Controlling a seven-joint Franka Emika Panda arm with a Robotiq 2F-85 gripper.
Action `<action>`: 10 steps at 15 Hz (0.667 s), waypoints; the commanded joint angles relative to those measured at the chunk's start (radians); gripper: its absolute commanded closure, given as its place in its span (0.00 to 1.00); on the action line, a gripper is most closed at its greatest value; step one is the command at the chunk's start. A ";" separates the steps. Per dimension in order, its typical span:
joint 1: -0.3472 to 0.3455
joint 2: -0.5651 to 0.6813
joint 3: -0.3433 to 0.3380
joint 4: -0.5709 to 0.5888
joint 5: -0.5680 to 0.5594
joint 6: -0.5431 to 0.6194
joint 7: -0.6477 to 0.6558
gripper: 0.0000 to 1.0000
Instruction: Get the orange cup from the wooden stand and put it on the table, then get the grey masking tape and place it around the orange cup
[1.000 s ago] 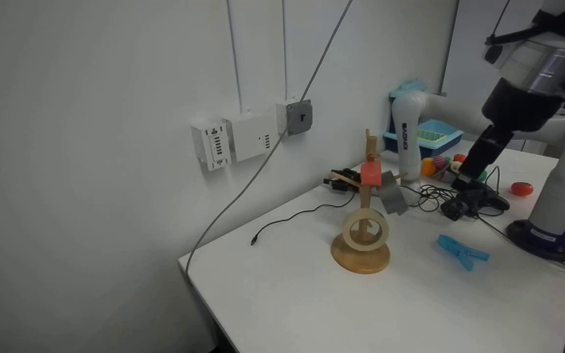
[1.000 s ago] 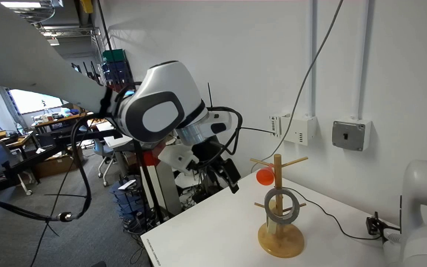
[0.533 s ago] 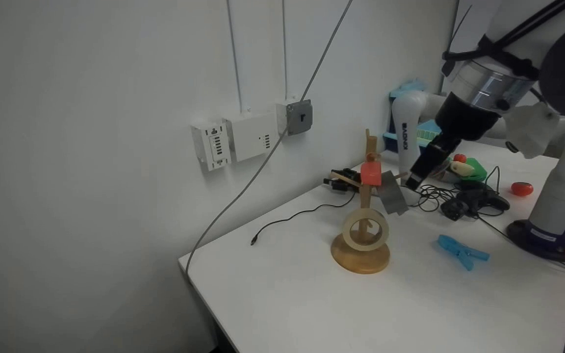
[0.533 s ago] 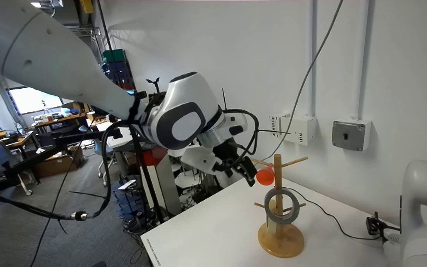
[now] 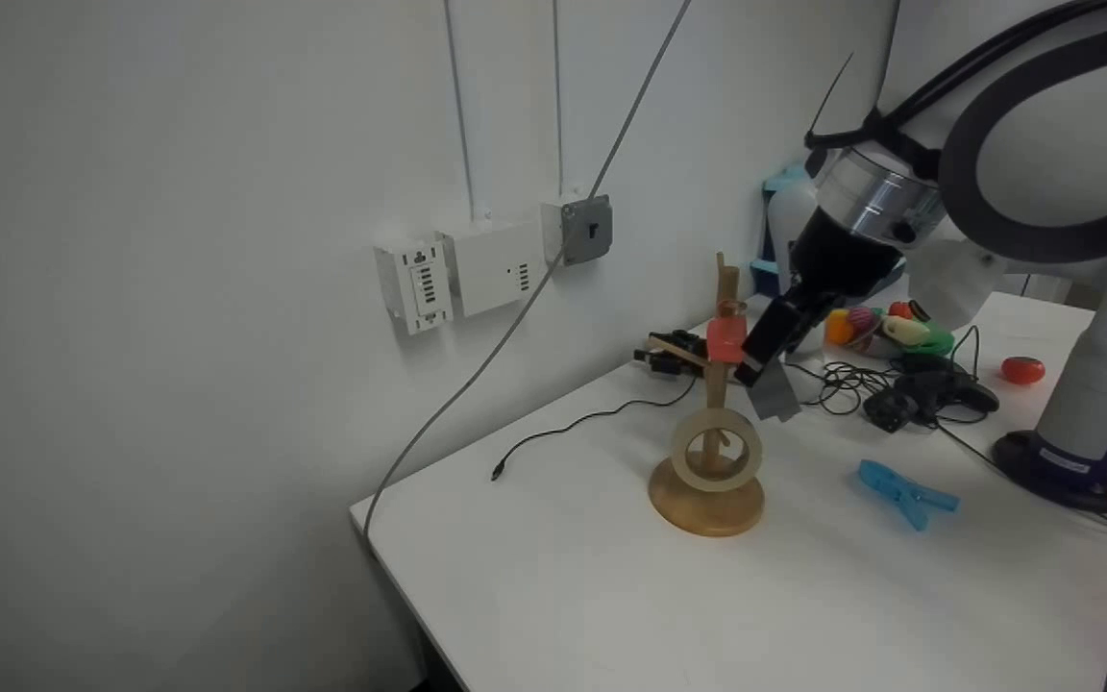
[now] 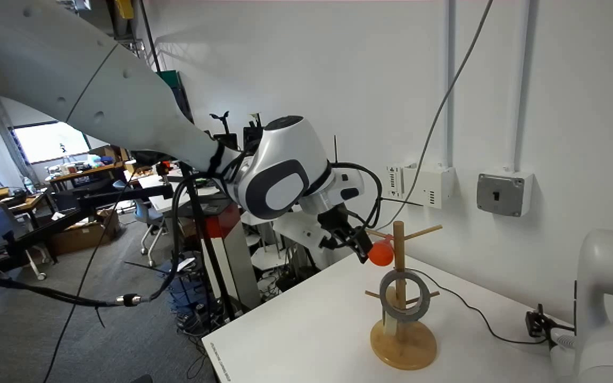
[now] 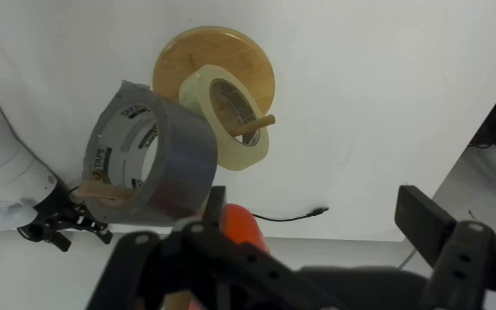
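Gaping in the wrist view, the claw [image 7: 310, 206] grasps nothing; its fingers [image 7: 422, 221] stand wide apart, presumably so they can pass either side of the orange cup [image 7: 240, 224]. That cup shows just beside the inner face of one finger, partly hidden; whether they touch I cannot tell. The grey duct tape [image 7: 190, 159] hangs with a peg [image 7: 106, 191] through its core, and so does a cream roll [image 7: 239, 158], both on the wooden stand [image 7: 209, 43]: open rings sit well on pegs.

In an exterior view, the cup hangs well above the table [image 5: 553, 577], apparently by a small loop at its top, so it must be freed first. The claw slants down beside it, its tip hiding part of the grey tape. A blue clip [image 5: 904, 492] lies on the table, with no evident part in the job.

In an exterior view, the claw is just beside the cup, on the side away from the post [image 6: 399, 250], perhaps because access is freest there. The grey tape hangs lower; it needs the cup standing on the table, I judge, before it can go around.
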 commanded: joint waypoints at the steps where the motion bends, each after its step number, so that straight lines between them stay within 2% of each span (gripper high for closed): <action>1: -0.028 0.046 0.030 0.056 0.067 0.032 -0.087 0.00; 8: -0.068 0.091 0.045 0.097 0.098 0.068 -0.164 0.00; 9: -0.075 0.096 0.048 0.098 0.105 0.067 -0.170 0.01; 10: -0.081 0.100 0.052 0.099 0.111 0.066 -0.175 0.08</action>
